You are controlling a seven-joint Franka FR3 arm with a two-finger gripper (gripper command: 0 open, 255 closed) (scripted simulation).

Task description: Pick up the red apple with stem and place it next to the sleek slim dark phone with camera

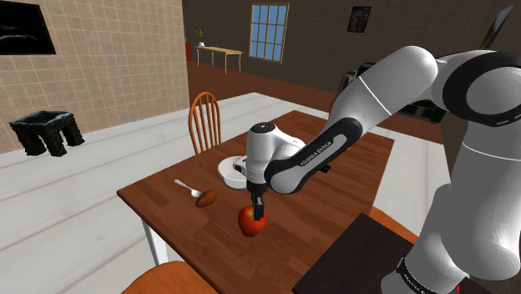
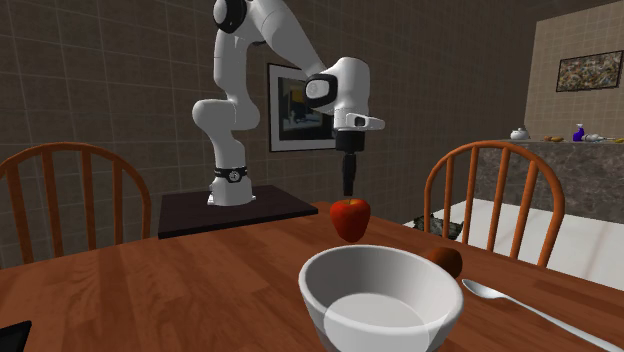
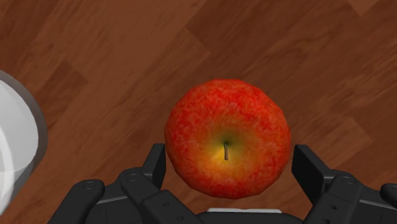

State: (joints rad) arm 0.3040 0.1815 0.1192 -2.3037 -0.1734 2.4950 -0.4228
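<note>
Red apple is just below the gripper's open fingers, still on the table near the bowl. Grasp isn't done yet; next, lower and close the fingers on it, then carry it to the phone, whose position is unclear.

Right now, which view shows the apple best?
Wrist view: the apple sits close and whole, stem up. Shoulder view shows it small under the gripper; second exterior view, its side behind the bowl.
</note>
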